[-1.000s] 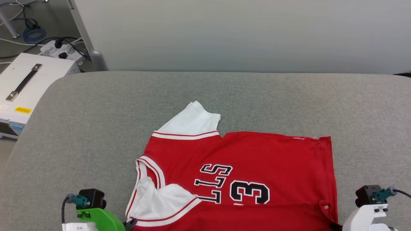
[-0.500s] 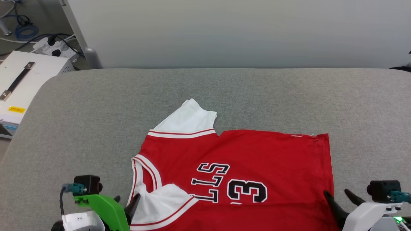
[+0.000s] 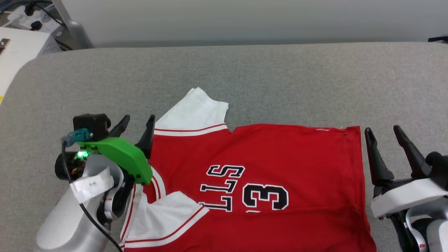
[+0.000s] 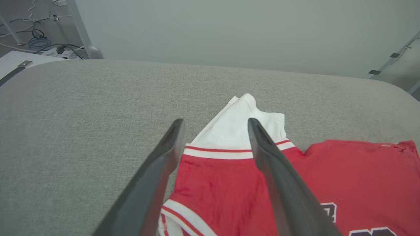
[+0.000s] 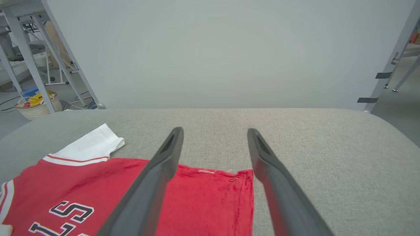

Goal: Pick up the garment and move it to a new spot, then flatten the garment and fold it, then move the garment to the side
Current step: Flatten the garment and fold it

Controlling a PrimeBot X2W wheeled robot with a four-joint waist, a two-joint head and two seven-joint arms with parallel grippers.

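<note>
The garment lies spread on the grey counter. The left gripper and right gripper flank it, both spread wide, holding nothing. A white box sits beyond the left corner.

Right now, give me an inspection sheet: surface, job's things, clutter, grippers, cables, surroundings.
Surface: grey fabric tabletop, smooth.
Job's things: red jersey lying flat, print up; near white sleeve folded onto the chest.
Clutter: nothing seen.
Grippers: left gripper open at the jersey's shoulder; right gripper open beside its hem; both empty.
Cables: power strip and cords on the floor, far left.
Surroundings: grey partition behind; white case; wicker basket.
</note>
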